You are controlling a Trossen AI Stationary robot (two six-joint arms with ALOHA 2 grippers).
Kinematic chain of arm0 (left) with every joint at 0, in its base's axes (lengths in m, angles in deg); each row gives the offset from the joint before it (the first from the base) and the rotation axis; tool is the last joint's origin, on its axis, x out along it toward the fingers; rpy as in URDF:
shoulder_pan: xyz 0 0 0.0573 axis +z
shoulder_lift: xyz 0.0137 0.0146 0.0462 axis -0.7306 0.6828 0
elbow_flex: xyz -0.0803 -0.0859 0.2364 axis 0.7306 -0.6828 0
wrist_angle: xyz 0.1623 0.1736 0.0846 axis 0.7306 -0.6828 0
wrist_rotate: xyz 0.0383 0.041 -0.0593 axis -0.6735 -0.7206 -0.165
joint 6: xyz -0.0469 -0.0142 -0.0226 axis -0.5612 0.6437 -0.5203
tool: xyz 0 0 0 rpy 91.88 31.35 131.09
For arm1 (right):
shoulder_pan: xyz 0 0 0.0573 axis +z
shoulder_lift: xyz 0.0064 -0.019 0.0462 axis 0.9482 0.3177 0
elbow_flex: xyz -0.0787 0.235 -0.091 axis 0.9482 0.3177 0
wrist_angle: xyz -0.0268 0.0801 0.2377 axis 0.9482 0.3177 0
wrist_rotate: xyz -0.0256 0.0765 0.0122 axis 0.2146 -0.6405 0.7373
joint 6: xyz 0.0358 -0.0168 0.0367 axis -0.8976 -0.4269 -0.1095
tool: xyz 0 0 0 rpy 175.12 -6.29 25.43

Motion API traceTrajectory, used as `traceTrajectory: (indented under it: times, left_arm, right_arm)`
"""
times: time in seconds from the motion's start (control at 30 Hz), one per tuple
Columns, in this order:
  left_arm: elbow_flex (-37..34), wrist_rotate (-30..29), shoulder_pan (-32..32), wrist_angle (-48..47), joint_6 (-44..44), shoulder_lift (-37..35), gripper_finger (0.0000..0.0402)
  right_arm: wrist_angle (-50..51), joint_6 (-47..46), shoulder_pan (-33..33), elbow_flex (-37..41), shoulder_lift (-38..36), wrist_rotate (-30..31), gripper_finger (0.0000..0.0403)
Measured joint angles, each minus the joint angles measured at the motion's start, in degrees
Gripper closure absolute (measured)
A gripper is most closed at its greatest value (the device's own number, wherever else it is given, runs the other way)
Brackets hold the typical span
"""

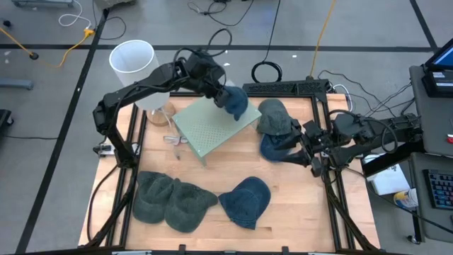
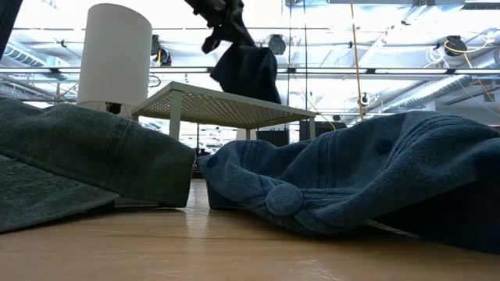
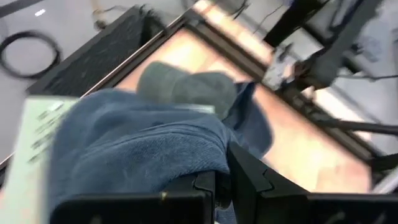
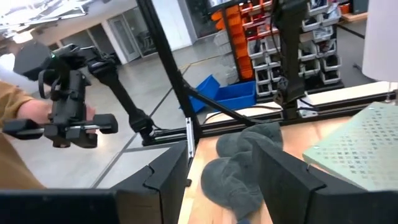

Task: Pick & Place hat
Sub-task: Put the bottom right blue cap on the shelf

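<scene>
Over the pale green perforated stand [image 1: 212, 127] at the back of the table [image 1: 212, 173], the left tool [image 1: 225, 95] is clamped on a blue hat [image 1: 235, 103], holding it above the stand's far corner. At the right edge, the right tool [image 1: 308, 149] waits with fingers parted, empty, beside a grey hat [image 1: 274, 115].

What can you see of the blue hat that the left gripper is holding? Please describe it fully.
The blue hat is soft, knitted-looking fabric, bunched and hanging limp. The left gripper is shut on it and holds it in the air above the far corner of the pale green perforated platform. In the low view it hangs clear of the platform.
</scene>
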Motion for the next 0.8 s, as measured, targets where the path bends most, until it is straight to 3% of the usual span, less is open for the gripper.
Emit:
traceTrajectory:
  times: [0.27, 0.8]
  left_arm:
    - [0.0, -2.68, -1.2, -4.52, 4.53, 0.0, 0.0382]
    - [-0.04, -16.34, -3.85, -11.65, 5.75, 0.05, 0.0382]
  right_arm:
    - [0.09, 0.95, 0.0, 0.07, 0.29, 0.14, 0.0232]
    - [0.44, 1.31, 0.0, 0.07, 0.31, -0.01, 0.0232]
